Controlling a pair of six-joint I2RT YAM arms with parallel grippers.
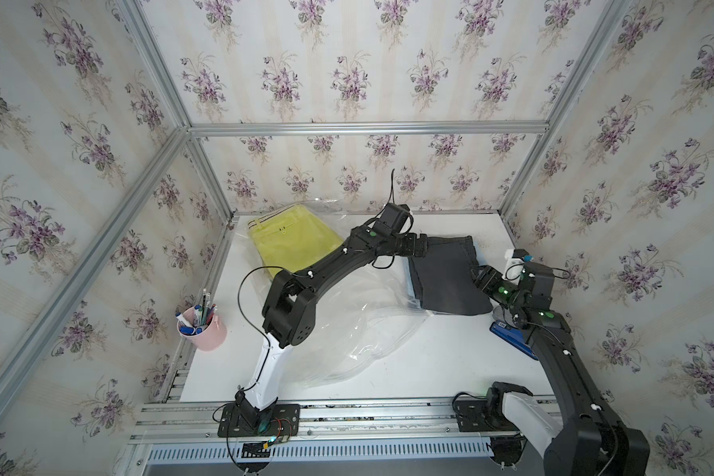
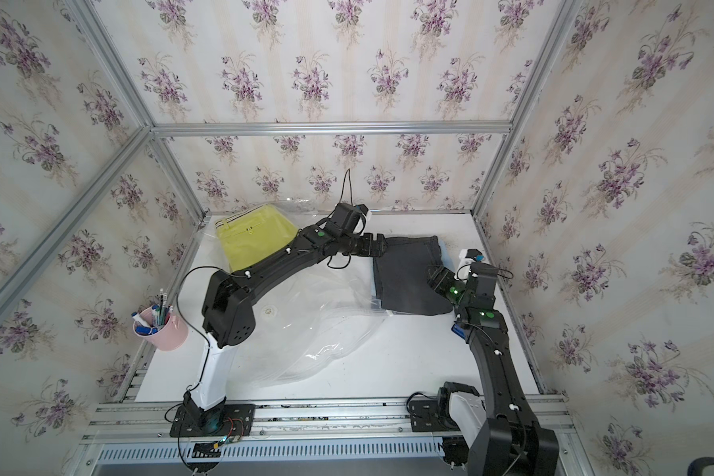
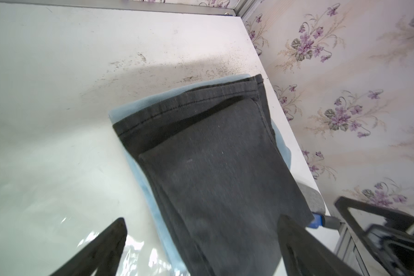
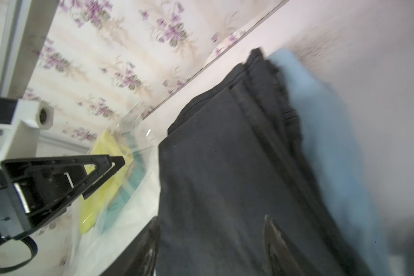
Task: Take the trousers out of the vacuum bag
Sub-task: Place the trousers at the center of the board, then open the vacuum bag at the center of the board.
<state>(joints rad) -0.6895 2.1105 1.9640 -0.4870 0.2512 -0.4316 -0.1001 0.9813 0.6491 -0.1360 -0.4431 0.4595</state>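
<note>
The black trousers [image 1: 446, 276] [image 2: 409, 280] lie flat at the table's back right, on top of light blue trousers [image 3: 139, 176] [image 4: 332, 143], outside the vacuum bag [image 1: 359, 329] [image 2: 306, 329]. Yellow-green trousers [image 1: 289, 243] [image 2: 256, 239] with a striped waistband lie inside the bag at the back left, with a teal piece [image 4: 134, 176] beside them. My left gripper [image 1: 423, 247] [image 3: 201, 221] hangs wide open over the black trousers' left end, with nothing held. My right gripper [image 1: 481, 276] [image 4: 210, 218] hovers at their right side with its jaws apart over the cloth.
A pink cup of pens [image 1: 205, 329] stands at the table's left edge. A blue flat object [image 1: 508, 334] lies under the right arm near the right edge. The bag's crinkled mouth spreads across the table's middle. Wallpapered walls close in on three sides.
</note>
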